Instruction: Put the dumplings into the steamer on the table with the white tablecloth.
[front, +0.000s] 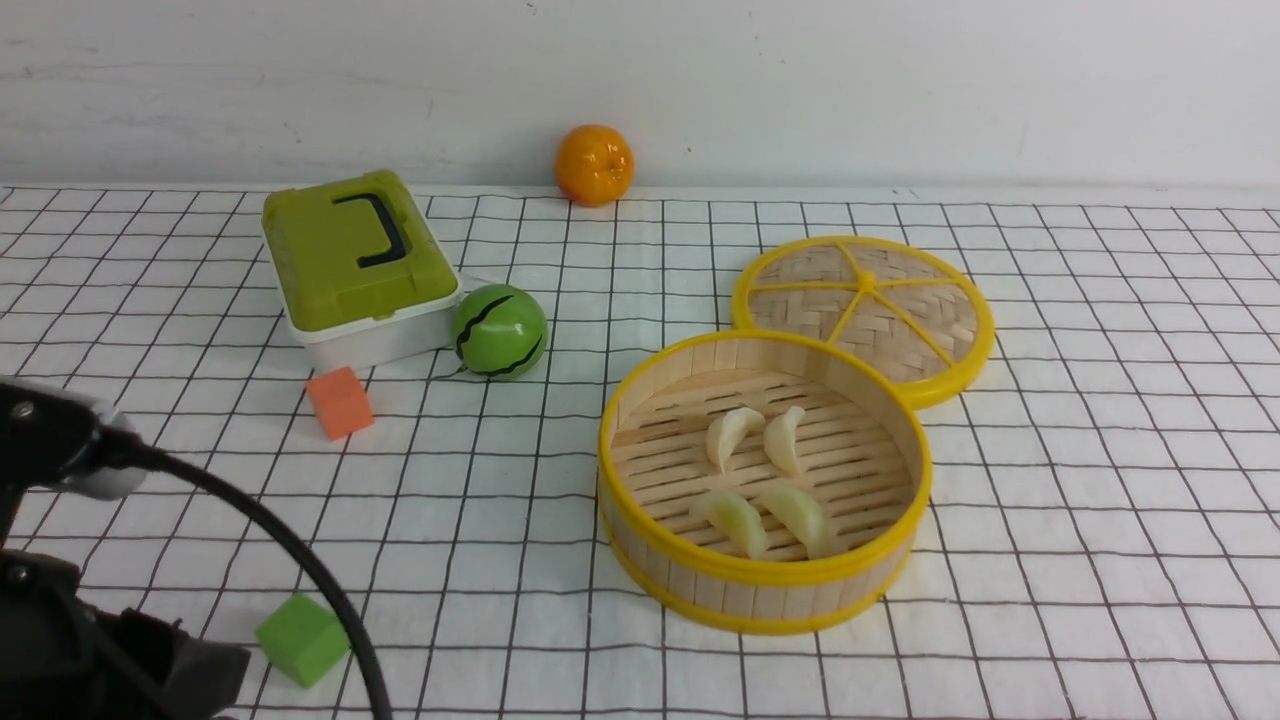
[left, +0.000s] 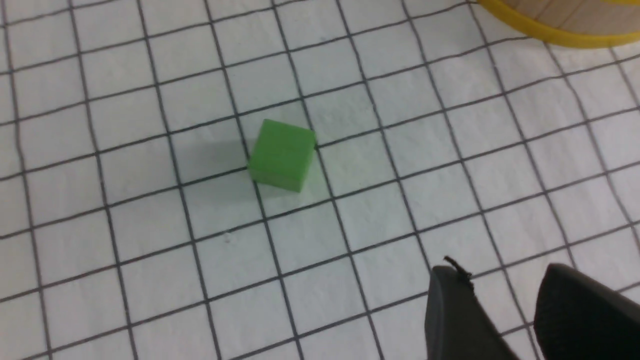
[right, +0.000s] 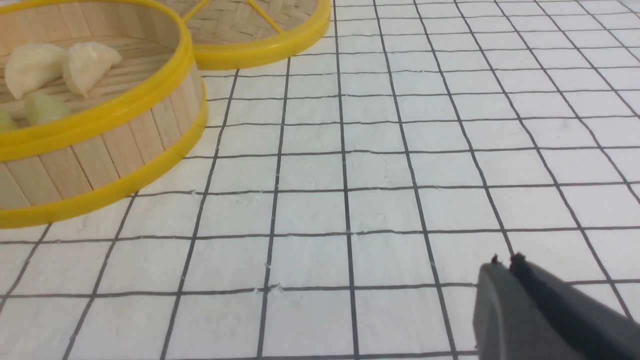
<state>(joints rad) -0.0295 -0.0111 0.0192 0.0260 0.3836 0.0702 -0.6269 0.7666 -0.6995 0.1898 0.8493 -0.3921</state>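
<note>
Left gripper (left: 505, 280): two dark fingers with a clear gap between them, nothing in it, parted and empty, hovering over the white tablecloth with thin black grid checks (left: 150, 260). Just ahead of it in the wrist view, a small green foam cube (left: 281, 155) sits on the cloth, apart from the fingers. In the front view only the left arm's black body and cable show at near left, with the green cube (front: 302, 638) right beside them.

Right gripper (right: 505, 262): fingertips pressed together, no visible gap, clenched on nothing, above bare cloth to the right of the steamer. It doesn't appear in the front view.

Round bamboo steamer with slatted floor and yellow rims (front: 640, 400) sits right of centre on the table (front: 1100, 560). All four pale glossy crescent dumplings (front: 765, 440) are inside it: two whiter ones side by side on the far half of the floor, two greenish-tinted ones on the near half, close to the wall. The right wrist view shows the same steamer (right: 125, 135) with the dumplings (right: 60, 65) on the slats.

Flat woven lid with yellow spokes (front: 865, 310) lies just behind and right of the steamer, its rim touching or nearly touching.

Left half, farther out: orange cube (front: 340, 402), green striped watermelon ball (front: 499, 331), and a green-lidded white box with black handle (front: 355, 265), the ball just beside the box. An orange fruit (front: 594, 164) sits at the far edge by the wall.
</note>
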